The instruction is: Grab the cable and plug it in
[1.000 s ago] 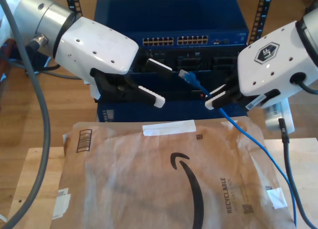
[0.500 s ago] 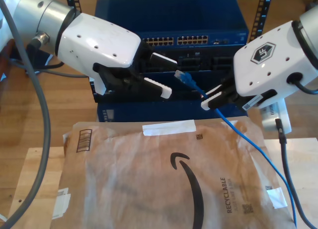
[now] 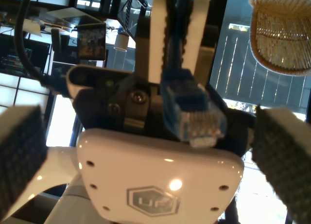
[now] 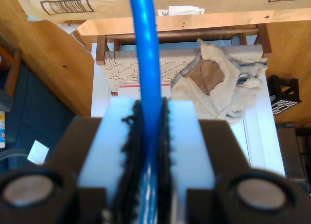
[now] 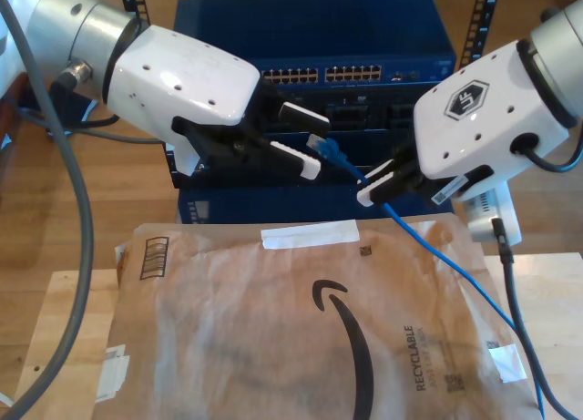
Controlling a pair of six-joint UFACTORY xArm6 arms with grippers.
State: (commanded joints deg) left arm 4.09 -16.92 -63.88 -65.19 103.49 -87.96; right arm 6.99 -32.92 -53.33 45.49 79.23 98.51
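My second gripper (image 5: pixel 378 185) is clamped on the one blue cable (image 5: pixel 435 247), its plug (image 3: pixel 197 118) poking between the wide-apart, empty jaws of my first gripper (image 5: pixel 305 142). I'd close on the plug body squarely. Behind: one switch (image 5: pixel 319 37), two port banks (image 5: pixel 321 74)

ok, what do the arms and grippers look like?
Both: glossy white rounded housings with dark screw holes, black gripper bodies, white fingers with black ribbed pads. The arm of my first gripper has a silver joint and thick grey cable; the housing of my second gripper bears a black hexagonal UF logo, black cable trailing.
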